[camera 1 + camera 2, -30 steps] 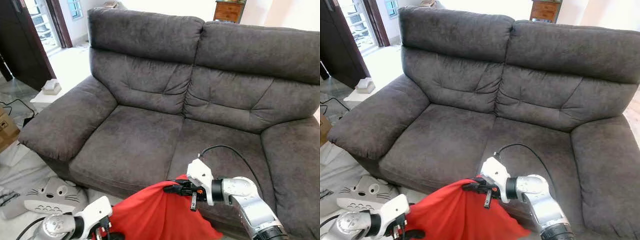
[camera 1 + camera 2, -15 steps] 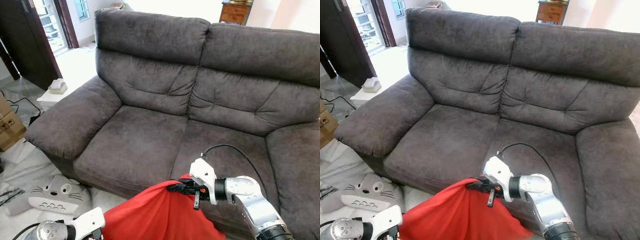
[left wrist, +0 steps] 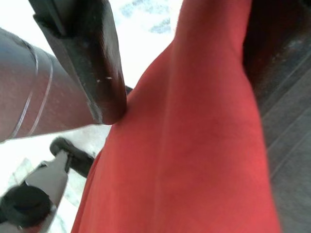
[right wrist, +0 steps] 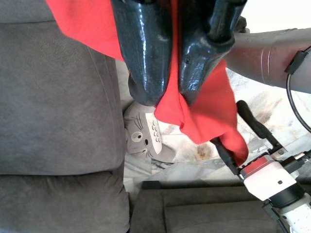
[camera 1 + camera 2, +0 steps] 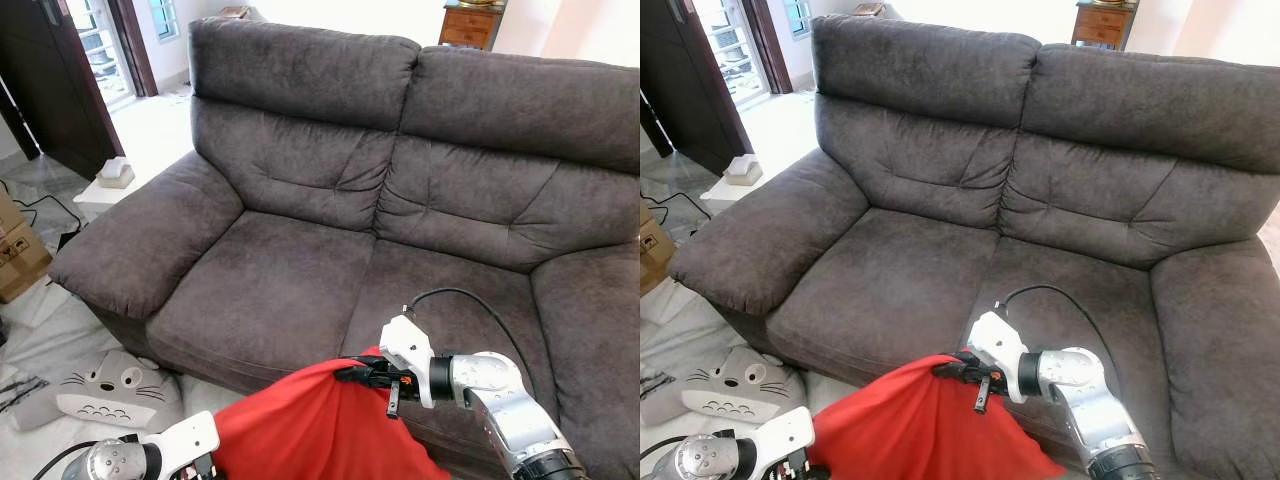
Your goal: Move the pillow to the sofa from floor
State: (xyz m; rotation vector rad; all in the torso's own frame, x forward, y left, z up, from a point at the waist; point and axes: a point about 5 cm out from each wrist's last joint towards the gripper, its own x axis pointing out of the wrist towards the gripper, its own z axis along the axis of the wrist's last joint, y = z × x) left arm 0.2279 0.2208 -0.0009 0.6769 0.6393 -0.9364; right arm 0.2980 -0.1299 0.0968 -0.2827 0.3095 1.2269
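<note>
— One red pillow (image 5: pixel 310 430): soft, smooth cloth, slack folds, hanging below the sofa's (image 5: pixel 300 280) front edge, peak uppermost.

— Holders?

— Right gripper (image 5: pixel 350 374): black fingers clamped on the peak. Left gripper (image 3: pixel 104 104): finger pressed against the cloth; closure cannot be told.

— Surroundings?

— Grey napped sofa; grey cat-face cushion (image 5: pixel 100 392) on pale floor.

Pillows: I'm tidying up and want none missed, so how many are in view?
2. The red pillow hangs at the sofa's front edge, pinched by the right tool. A grey cat-face pillow lies on the floor near the sofa's left corner. Others may be hidden.
</note>
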